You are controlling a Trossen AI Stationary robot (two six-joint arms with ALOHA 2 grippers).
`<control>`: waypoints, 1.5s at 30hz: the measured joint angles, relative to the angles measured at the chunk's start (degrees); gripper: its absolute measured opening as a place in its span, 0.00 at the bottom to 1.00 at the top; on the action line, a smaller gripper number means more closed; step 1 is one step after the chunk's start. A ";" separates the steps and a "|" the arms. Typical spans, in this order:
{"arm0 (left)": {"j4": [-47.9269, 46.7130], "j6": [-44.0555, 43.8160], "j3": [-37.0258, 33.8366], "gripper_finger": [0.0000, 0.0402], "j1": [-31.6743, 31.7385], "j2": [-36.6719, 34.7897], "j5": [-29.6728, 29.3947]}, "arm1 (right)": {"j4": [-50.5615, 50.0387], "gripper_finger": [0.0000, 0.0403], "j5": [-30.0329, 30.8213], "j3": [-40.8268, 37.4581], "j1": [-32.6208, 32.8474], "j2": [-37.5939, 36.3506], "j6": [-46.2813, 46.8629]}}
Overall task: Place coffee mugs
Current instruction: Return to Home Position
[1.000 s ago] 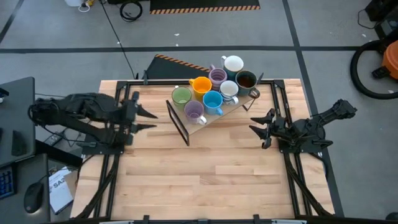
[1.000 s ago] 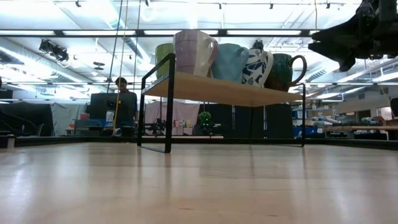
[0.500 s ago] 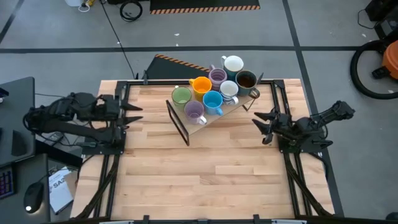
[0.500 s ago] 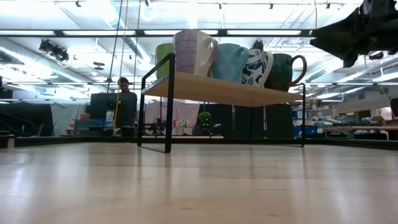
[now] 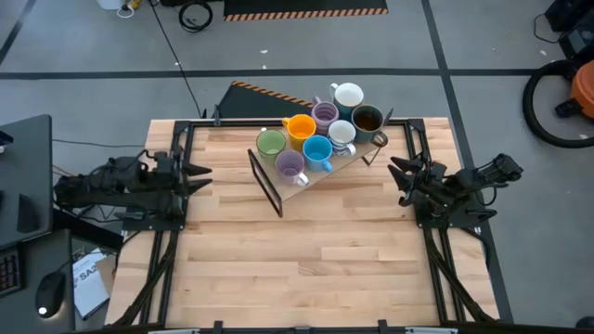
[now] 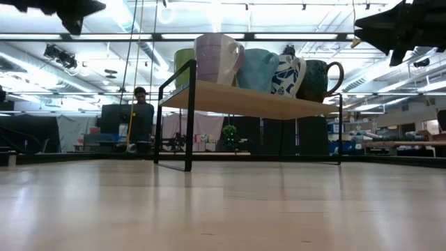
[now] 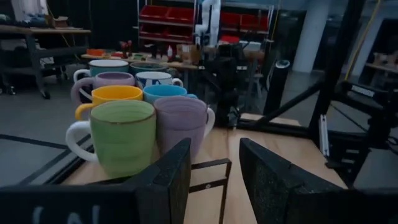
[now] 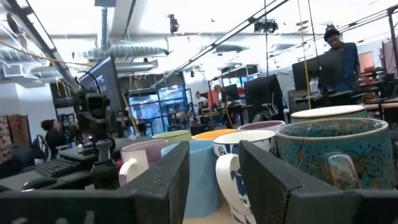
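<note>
Both arms have drawn back outward; left gripper [image 5: 199, 176] and right gripper [image 5: 397, 172] have fingers apart, empty, with the coffee mugs [image 5: 318, 139] on the shelf [image 5: 266, 182] between them.

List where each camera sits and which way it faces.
High: overhead, straight down on table, shelf; left gripper, right gripper at table's sides.
Low: table height, level toward shelf; both grippers overhead.
Left wrist: on left arm, facing green mug; own fingers show.
Right wrist: on right arm, facing dark mug; own fingers show.
Shared: wrist views see the mugs from opposite ends.
</note>
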 joint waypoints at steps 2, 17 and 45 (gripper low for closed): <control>1.76 -0.15 -2.93 0.35 -0.02 -1.63 -0.92 | -0.02 0.36 -0.04 0.00 0.00 0.02 -0.02; 19.32 -2.62 -21.52 0.35 -2.66 -6.63 -4.05 | -0.06 0.36 -0.08 0.00 0.00 0.04 -0.09; 31.87 -2.29 -30.14 0.35 -8.76 -6.48 -6.62 | -0.06 0.36 -0.17 0.00 0.00 0.04 -0.09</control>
